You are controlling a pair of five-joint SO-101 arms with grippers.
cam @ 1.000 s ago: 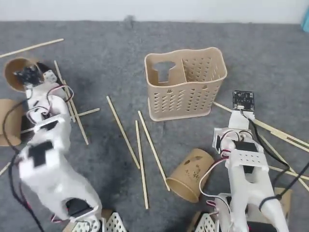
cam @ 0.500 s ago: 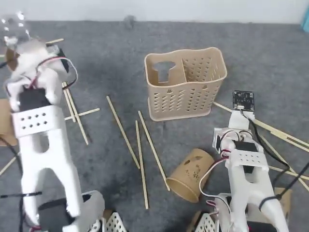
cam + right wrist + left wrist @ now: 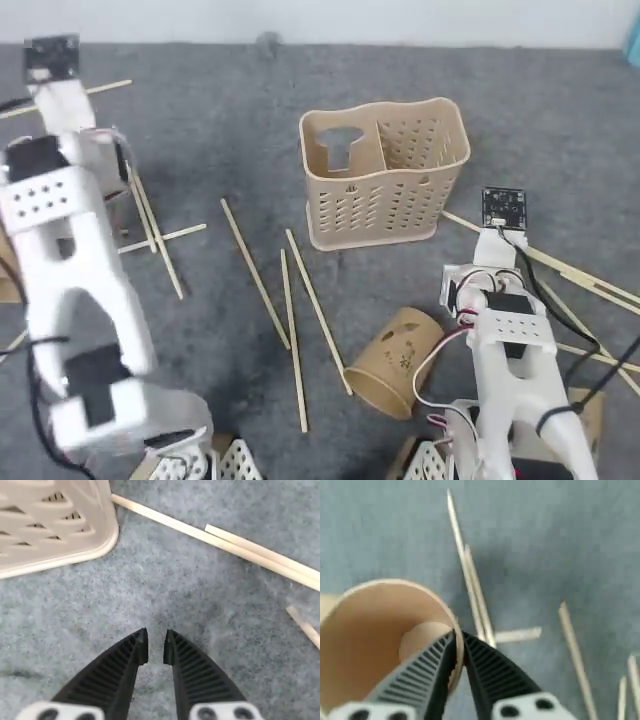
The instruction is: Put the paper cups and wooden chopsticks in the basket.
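Over the far left of the grey carpet, seen from above, the white left arm (image 3: 60, 200) now stands tall and stretched toward the back edge. A second ago it crouched low over a paper cup lying there, and the arm now covers that spot. The white right arm (image 3: 510, 340) has not moved; just beside it a second brown paper cup (image 3: 395, 360) lies on its side. A beige perforated plastic basket (image 3: 385, 170) stands upright mid-carpet. Three pale wooden chopsticks (image 3: 255, 270) lie on the open carpet between it and the left arm. From the left wrist, the left gripper (image 3: 457, 635) is clamped on the rim of a round brown paper cup (image 3: 380, 630), one finger inside and one outside. From the right wrist, the right gripper (image 3: 155, 640) hangs with a narrow gap between its fingers, gripping nothing, over bare carpet near the basket's corner.
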